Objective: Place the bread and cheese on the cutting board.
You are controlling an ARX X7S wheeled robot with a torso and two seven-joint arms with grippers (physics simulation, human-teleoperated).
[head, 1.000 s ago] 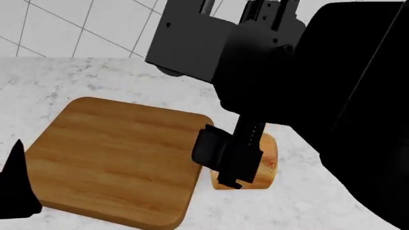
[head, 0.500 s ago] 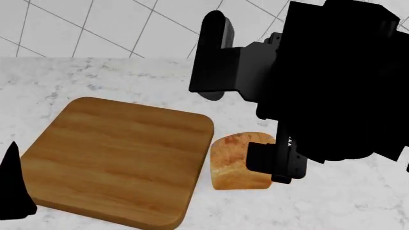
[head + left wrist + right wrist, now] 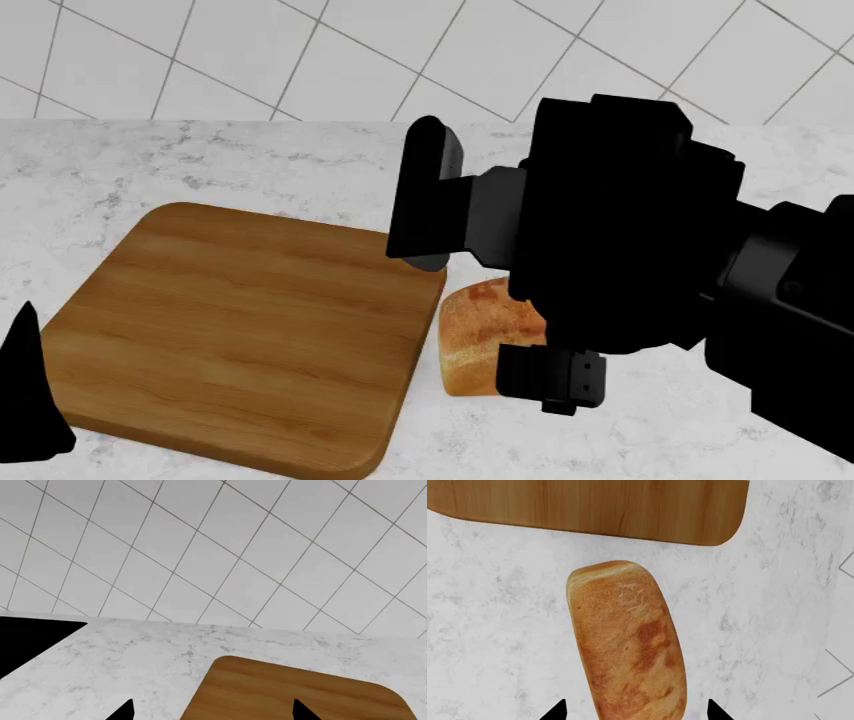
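The bread (image 3: 475, 338) lies on the marble counter just right of the cutting board (image 3: 240, 330); in the right wrist view the golden-brown loaf (image 3: 627, 645) lies lengthwise between the fingertips, with the board's edge (image 3: 594, 510) beyond it. My right gripper (image 3: 635, 712) is open, hovering over the loaf, one tip on each side and apart from it. My left gripper (image 3: 212, 712) is open and empty above the near corner of the board (image 3: 293, 695). The cheese is out of view.
The marble counter (image 3: 160, 170) runs to a white tiled wall (image 3: 267, 50) at the back. My right arm's dark bulk (image 3: 627, 250) covers the counter's right half in the head view.
My right arm has swung right and down over the loaf, and its wrist has turned. The bread and board have not moved. The left gripper is almost still.
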